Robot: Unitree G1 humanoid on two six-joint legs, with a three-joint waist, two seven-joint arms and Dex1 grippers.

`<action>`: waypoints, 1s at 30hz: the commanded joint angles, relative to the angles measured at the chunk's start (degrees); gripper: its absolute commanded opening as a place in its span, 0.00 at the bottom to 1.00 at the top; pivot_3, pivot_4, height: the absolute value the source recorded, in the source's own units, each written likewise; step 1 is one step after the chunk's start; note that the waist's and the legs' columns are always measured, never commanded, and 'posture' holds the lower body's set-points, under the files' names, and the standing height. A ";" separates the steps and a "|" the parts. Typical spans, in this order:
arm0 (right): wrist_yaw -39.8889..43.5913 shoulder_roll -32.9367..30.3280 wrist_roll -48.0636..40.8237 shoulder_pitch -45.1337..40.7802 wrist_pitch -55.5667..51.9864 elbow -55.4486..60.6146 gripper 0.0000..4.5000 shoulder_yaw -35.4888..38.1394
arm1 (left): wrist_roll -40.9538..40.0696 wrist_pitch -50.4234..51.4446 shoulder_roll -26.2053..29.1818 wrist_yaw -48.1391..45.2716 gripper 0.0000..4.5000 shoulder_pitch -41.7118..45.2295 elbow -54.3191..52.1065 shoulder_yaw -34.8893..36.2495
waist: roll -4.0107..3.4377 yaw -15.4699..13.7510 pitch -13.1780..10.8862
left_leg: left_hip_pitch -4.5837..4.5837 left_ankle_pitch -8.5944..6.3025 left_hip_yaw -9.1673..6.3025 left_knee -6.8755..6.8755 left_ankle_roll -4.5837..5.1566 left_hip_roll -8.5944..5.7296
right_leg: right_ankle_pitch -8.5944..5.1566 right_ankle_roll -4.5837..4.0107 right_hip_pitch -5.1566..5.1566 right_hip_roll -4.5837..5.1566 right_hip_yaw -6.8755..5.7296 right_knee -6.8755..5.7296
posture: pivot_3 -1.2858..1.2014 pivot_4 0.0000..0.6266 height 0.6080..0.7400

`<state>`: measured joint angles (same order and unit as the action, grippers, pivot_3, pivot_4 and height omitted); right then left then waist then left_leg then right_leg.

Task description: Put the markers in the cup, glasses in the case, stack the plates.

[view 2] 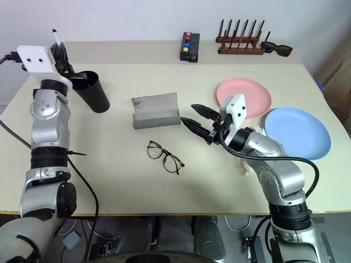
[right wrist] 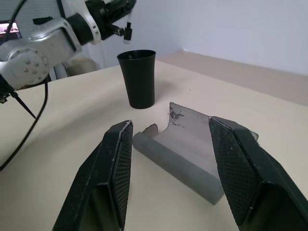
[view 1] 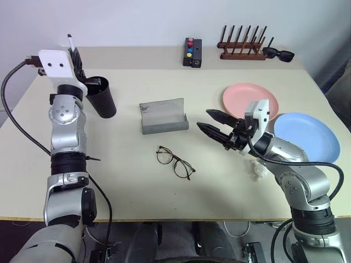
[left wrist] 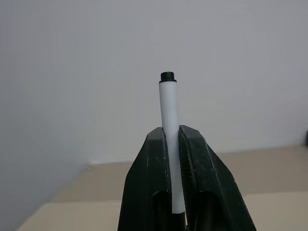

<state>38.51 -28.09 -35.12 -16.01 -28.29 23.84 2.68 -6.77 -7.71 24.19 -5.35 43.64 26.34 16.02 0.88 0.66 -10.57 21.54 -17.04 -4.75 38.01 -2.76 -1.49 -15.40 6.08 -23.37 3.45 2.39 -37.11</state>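
The step in hand looks to be dropping the white slim marker with black cap (left wrist: 169,139) into the tall black tapered plastic cup (view 1: 102,97). To do it well, the marker's lower end should come right above the cup's rim and stay upright before release. The left hand (left wrist: 173,137) is closed tightly on this marker, just above the cup. The right hand (right wrist: 169,144) is about half open and empty, near the grey open glasses case (view 1: 163,116) on the counter (view 1: 131,181)
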 commanded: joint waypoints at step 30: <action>-0.68 -1.37 -1.29 0.06 -1.66 3.85 0.56 1.89 | -10.88 7.77 -1.40 -17.45 0.99 1.49 -15.74 -7.08 | 0.01 -0.10 0.00 | 0.04 0.00 -0.01 0.00 0.00 0.00 | 0.00 0.00 0.00 -0.01 -0.01 0.01 | 0.52 0.24 0.96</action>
<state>37.71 -28.89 -35.23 -15.25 -30.09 25.09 3.13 -15.07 -2.49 22.46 -18.31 45.07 15.87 11.27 0.88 0.56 -10.58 21.58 -17.04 -4.76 38.01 -2.75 -1.49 -15.40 6.08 -23.35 3.46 2.38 -37.10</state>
